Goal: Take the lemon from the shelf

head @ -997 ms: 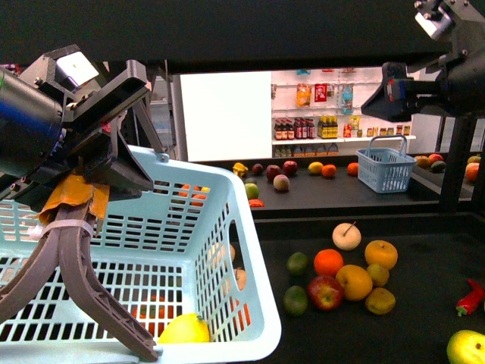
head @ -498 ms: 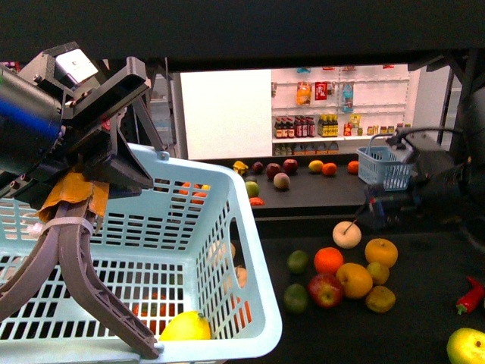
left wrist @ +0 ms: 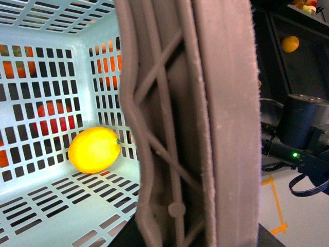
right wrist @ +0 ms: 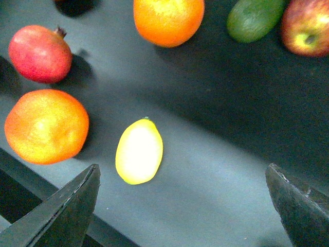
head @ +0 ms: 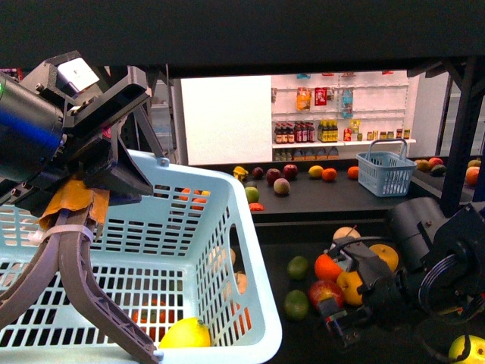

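Note:
A small bright yellow lemon [right wrist: 139, 151] lies on the dark tray of the shelf [right wrist: 221, 149]. My right gripper [right wrist: 181, 167] hangs open above that tray, and the lemon sits nearer one finger [right wrist: 72, 206] than the other. In the front view the right gripper [head: 345, 318] is low over the fruit pile on the shelf [head: 276, 246]. My left gripper [head: 76, 201] is shut on the grey-brown handle [left wrist: 195, 128] of a light blue basket [head: 227, 227]. Another lemon [head: 185, 334] [left wrist: 94, 150] rests inside the basket.
Around the shelf lemon lie two oranges [right wrist: 46, 126] [right wrist: 168, 19], a pomegranate [right wrist: 39, 53], a green fruit [right wrist: 254, 18] and an apple [right wrist: 307, 25]. A yellow-green fruit [head: 467, 349] sits at the tray's near right. A second blue basket [head: 385, 172] and more fruit stand behind.
My right arm has come down from the upper right to low over the fruit pile on the tray. The left gripper and basket have barely moved.

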### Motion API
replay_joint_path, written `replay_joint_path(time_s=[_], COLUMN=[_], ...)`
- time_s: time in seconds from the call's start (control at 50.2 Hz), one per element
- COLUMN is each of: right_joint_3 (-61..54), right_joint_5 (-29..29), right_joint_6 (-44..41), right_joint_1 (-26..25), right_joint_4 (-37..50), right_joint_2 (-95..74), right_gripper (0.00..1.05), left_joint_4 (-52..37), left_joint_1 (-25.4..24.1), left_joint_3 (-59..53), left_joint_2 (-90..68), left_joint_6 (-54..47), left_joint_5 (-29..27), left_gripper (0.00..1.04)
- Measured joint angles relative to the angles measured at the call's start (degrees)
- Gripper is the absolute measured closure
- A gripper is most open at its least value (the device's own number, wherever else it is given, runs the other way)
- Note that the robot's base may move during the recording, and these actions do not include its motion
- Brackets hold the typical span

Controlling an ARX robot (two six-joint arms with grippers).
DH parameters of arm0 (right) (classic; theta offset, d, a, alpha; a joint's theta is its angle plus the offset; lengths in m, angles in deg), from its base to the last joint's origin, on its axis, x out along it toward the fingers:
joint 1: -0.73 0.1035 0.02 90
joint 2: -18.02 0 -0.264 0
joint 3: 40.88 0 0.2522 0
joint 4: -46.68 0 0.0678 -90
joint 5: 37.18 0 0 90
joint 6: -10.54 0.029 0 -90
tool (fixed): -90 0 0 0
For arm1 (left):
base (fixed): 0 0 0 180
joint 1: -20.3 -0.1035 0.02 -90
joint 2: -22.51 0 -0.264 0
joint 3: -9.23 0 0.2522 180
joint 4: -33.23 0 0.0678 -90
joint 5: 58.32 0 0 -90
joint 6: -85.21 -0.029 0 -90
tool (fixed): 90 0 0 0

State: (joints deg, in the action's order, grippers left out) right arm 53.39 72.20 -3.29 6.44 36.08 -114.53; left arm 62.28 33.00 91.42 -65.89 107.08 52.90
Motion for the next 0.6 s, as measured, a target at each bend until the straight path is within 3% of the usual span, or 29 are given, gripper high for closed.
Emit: replay_joint_path(time_s=[0.279,0.598], right_joint_3=[0.79,2.84], right_joint_5=[-0.96,-3.56], right_joint_6=[-1.01,-1.42], right_joint_1=[3.74,4.57], right_joint_4=[3.06,3.93], right_joint_2=[-7.34,-14.34], right_gripper=[0.08,0.08], left_joint_4=[0.0,0.0], left_joint_1=[0.0,0.0], left_joint_3=[0.0,0.0], left_joint_2=[0.0,-0.02], left_joint_6=[0.0,0.0], left_joint_5=[0.04,0.02], left_gripper=[0.9,0.9])
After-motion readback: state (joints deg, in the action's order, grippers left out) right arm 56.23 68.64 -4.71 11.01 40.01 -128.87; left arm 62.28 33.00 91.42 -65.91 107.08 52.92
